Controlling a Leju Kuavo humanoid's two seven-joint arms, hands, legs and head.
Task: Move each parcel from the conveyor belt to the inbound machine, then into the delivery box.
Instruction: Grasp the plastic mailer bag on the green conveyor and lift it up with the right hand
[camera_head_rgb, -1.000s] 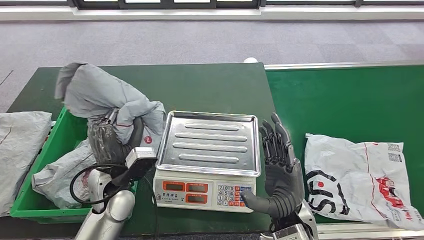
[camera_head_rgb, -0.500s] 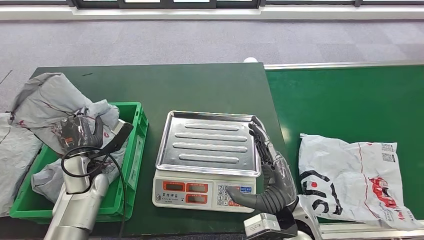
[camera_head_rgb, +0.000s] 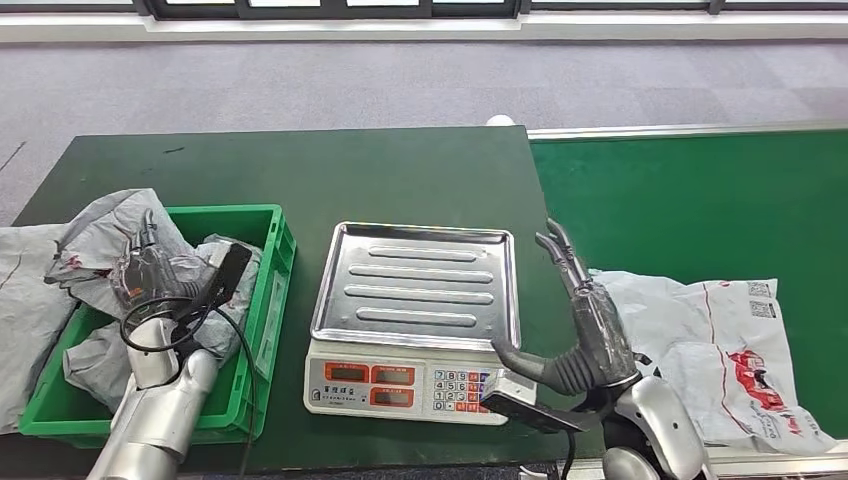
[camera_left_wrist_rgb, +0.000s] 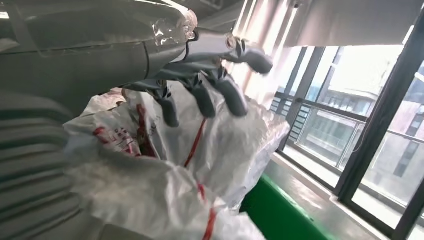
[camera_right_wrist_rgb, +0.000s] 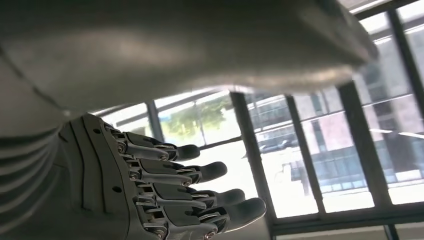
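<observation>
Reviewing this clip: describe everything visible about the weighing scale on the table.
The scale stands upright on the dark green table, between the green crate and the conveyor belt. Its ribbed, shiny metal tray carries nothing. Below the tray, the white front panel has red-framed displays and a keypad of coloured keys. The right hand is beside its right edge, thumb near the keypad corner; whether it touches is unclear.

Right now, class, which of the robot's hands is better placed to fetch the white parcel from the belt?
The right hand: open, beside the white parcel on the belt. The left hand has let go of a grey parcel in the green box.
</observation>
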